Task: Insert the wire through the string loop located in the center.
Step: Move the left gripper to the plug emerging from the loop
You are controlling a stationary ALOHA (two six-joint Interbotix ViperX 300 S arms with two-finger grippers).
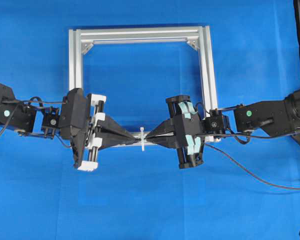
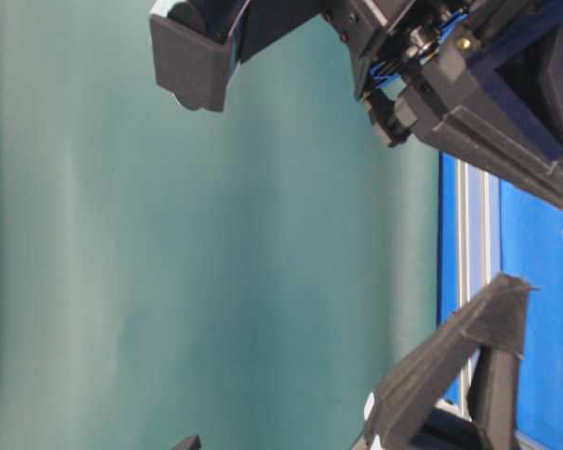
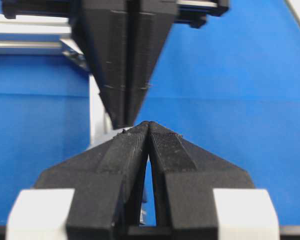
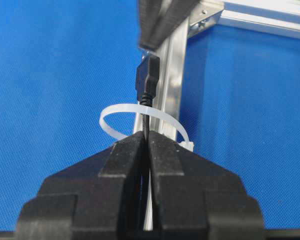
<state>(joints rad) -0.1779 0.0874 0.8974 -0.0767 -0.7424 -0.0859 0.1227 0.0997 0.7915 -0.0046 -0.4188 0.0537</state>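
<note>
Wire (image 4: 147,95) is poking thru the loop (image 4: 140,117) at the frame's (image 1: 205,65) front bar; right gripper (image 4: 146,137) is pinching it, left gripper (image 3: 148,125) is closed, empty.

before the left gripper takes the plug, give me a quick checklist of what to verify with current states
1. Right gripper shut on the wire: ok, the cable runs out from between its closed jaws.
2. Plug end past the string loop: ok, in the right wrist view the tip stands beyond the white band.
3. Loop upright on the frame bar: ok, not crushed or flattened.
4. Left gripper ready to receive: not ok, its jaws are closed.
5. Left gripper lined up with the plug: cannot tell, its tip sits just above the plug in the right wrist view, contact unclear.
6. Cable slack behind the right gripper: cannot tell.
</note>
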